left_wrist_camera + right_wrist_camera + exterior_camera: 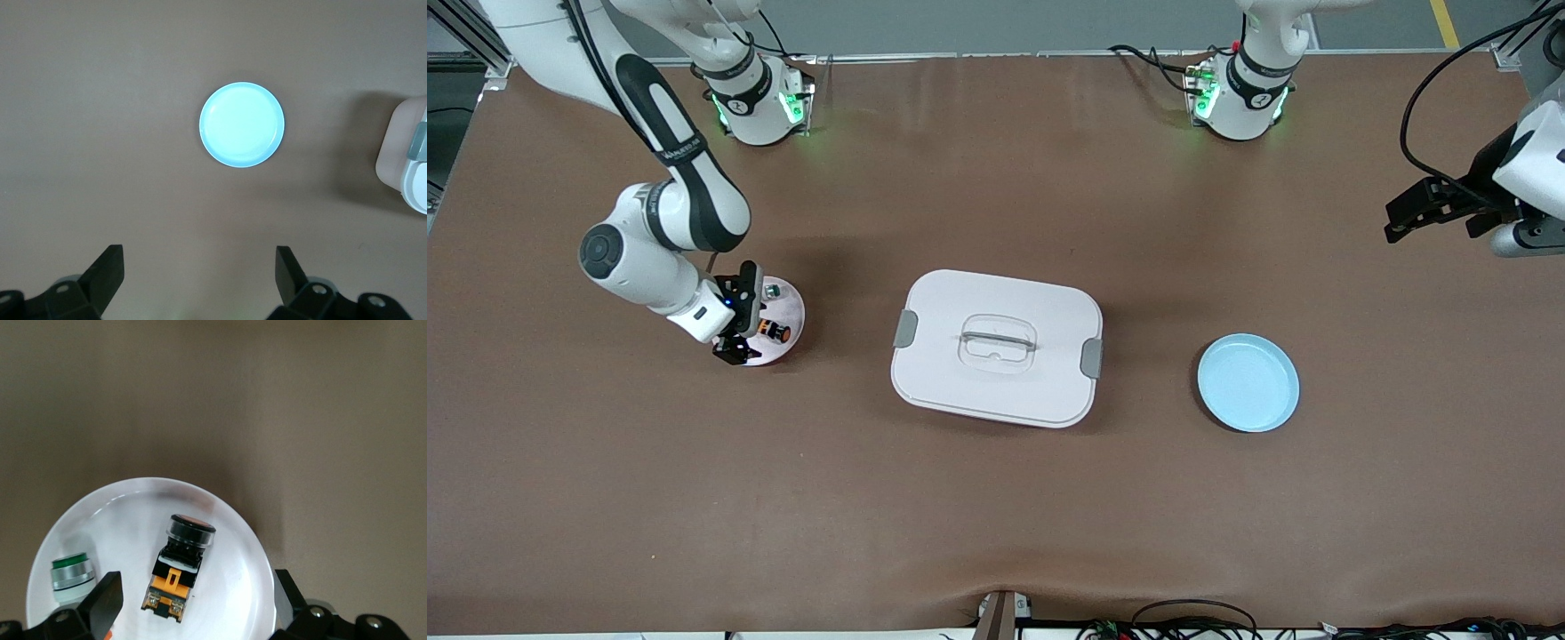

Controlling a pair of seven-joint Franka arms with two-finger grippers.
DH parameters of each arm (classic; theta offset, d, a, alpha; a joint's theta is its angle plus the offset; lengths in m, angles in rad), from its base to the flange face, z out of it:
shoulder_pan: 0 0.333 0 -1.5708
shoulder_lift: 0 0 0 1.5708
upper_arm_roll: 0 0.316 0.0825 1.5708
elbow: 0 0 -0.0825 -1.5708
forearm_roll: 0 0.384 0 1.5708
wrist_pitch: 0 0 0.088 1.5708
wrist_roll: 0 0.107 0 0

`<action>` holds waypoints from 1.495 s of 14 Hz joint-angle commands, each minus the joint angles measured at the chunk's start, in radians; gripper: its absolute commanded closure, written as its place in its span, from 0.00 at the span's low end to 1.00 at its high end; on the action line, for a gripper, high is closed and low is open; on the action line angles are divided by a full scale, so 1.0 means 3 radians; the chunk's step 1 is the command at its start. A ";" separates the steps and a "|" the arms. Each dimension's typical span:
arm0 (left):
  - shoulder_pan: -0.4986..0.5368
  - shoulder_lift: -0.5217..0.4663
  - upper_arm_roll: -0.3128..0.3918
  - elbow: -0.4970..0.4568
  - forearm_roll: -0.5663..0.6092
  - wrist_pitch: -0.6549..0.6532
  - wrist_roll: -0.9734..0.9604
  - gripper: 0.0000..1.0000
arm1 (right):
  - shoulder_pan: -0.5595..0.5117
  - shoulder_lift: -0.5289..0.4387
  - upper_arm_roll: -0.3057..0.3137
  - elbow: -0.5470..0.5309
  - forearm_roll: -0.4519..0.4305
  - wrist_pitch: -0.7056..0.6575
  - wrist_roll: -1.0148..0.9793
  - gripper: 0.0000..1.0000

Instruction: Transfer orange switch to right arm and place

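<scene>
We are lifting the open right claw (193, 600) away from the orange switch (179, 570) lying on the white dish (233, 520), while the left claw (200, 277), open too, is waiting over the counter (996, 516)

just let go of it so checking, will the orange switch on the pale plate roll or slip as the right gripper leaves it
The orange switch lies on its side on the pale plate; its blocky orange body probably resists rolling, though the round button end might pivot. It looks rigid and probably light. The plate seems glossy, so it could slide if nudged. The right gripper is open and backing away from it.
</scene>
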 commanded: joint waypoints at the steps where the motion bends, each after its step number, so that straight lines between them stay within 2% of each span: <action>1: 0.0011 -0.0089 0.0010 -0.0074 -0.0004 -0.0032 0.0037 0.00 | -0.0067 -0.0040 -0.0001 0.0343 0.0052 -0.0588 0.0002 0.00; 7: 0.0011 -0.0089 0.0004 -0.0074 -0.0004 -0.0032 0.0037 0.00 | -0.0093 -0.0101 -0.0027 0.1054 -0.0050 -0.1699 0.0972 0.00; 11: 0.0001 -0.0063 -0.0001 -0.0069 -0.0004 -0.0027 0.0037 0.00 | -0.0088 -0.0086 -0.0027 0.1764 -0.0561 -0.2664 0.2218 0.00; 14: 0.0001 -0.0053 -0.0021 -0.0069 -0.0004 -0.0027 0.0037 0.00 | -0.0093 -0.0101 -0.0032 0.2087 -0.0822 -0.3110 0.2868 0.00; 21: -0.0025 -0.0012 -0.0026 -0.0069 0.0001 0.0004 0.0042 0.00 | -0.0170 -0.0218 -0.0032 0.2589 -0.0976 -0.3832 0.4250 0.00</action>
